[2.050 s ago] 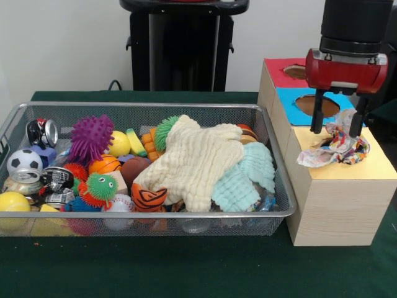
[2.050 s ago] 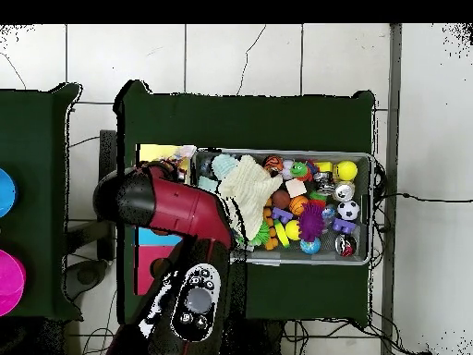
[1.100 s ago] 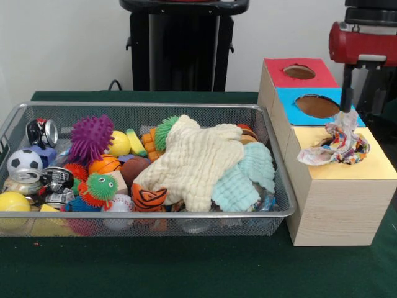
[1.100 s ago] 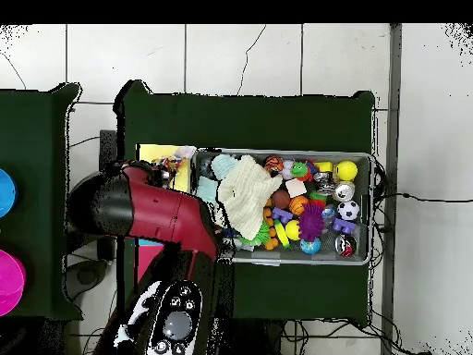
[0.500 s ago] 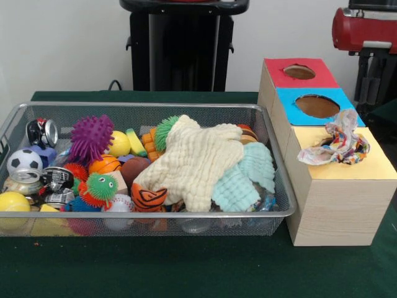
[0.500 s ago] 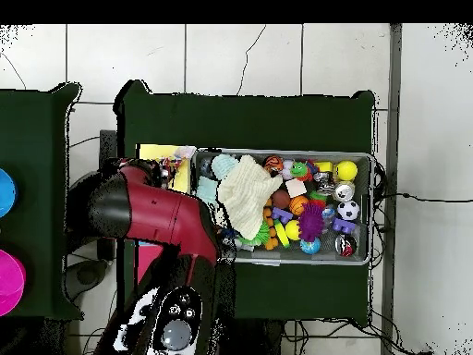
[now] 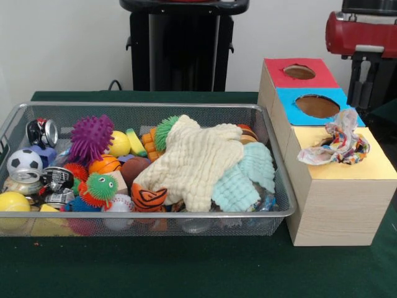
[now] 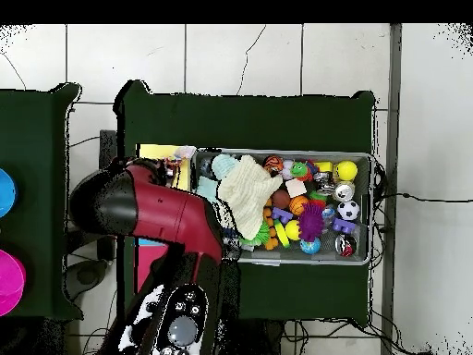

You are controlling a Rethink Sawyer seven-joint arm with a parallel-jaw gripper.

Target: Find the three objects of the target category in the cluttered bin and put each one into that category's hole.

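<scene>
Green table (image 7: pixel 186 267): hand (image 7: pixel 366 84) drifted left.

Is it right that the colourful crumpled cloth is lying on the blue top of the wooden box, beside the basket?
Not quite. The colourful crumpled cloth lies on the yellow top of the wooden box, not the blue one. The front view shows this. It is beside the basket.

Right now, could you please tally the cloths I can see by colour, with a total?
Cream cloth, in the wire bin: 1
Pale green cloth, in the bin: 1
Multicoloured cloth, on the yellow box top: 1
Total: 3
</scene>
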